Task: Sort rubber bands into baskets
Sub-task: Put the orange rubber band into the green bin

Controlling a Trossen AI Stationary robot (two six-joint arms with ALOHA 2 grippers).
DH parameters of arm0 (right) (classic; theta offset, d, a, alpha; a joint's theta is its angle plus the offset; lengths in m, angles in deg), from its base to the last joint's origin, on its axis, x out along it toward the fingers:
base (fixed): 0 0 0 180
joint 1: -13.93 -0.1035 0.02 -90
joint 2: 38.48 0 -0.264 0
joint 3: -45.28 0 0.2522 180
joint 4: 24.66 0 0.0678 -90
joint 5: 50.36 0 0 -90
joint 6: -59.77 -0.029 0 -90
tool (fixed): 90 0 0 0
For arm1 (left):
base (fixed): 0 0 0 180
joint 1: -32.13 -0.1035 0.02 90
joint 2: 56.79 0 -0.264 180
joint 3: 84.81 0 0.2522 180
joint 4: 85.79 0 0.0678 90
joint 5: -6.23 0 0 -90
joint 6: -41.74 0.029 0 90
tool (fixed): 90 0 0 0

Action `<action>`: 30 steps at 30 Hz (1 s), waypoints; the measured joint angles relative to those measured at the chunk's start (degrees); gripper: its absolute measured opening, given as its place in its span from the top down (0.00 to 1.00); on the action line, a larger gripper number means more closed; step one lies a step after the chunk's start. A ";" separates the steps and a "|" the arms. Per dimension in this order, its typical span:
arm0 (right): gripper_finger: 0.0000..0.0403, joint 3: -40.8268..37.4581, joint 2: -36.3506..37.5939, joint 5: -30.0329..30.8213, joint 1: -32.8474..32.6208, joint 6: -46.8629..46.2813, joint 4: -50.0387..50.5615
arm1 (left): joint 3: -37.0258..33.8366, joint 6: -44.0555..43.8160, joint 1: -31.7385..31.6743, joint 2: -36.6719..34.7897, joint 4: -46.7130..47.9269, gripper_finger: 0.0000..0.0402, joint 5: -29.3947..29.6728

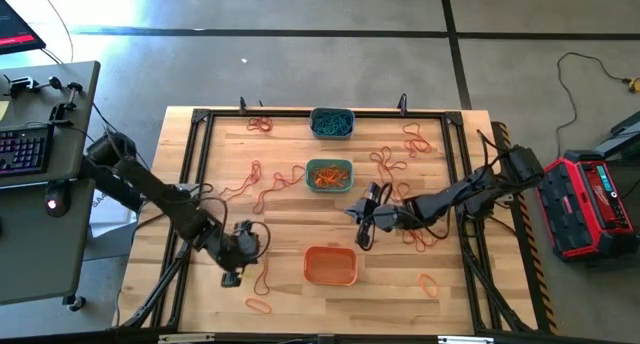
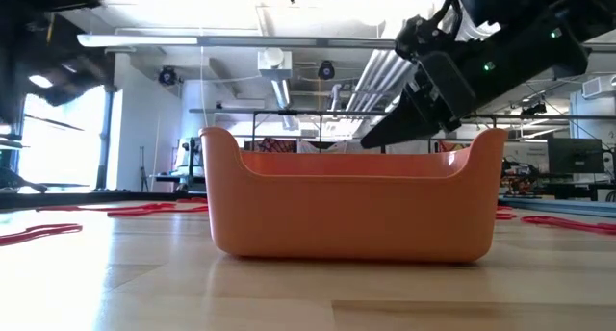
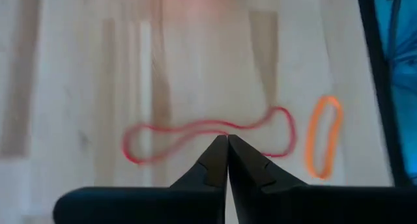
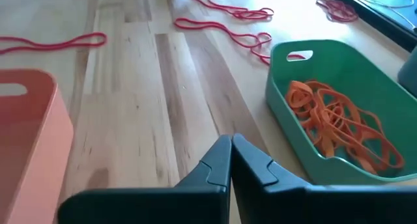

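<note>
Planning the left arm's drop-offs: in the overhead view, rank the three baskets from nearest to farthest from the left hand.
From the left hand:
1. Orange basket, just to its right, near the front edge.
2. Teal-green basket, mid-table, holding orange bands.
3. Grey-blue basket, at the far edge.

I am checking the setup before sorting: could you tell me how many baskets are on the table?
3: the grey-blue basket at the far edge, the teal-green basket in the middle, and the orange basket nearest the front. None seems hidden.
</note>
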 joint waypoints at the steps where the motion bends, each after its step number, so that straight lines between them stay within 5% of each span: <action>1: 1.00 -0.01 0.00 0.04 -0.10 0.31 0.02 | 0.00 -2.47 0.95 0.18 -0.08 0.98 0.03; 11: 1.00 -0.01 0.00 2.30 0.03 1.19 0.08 | -0.04 -18.73 9.63 5.55 -1.17 0.88 0.44; 30: 1.00 -0.04 -0.11 2.08 -0.12 -0.39 5.65 | -0.09 -15.53 17.18 17.34 -20.11 0.81 0.46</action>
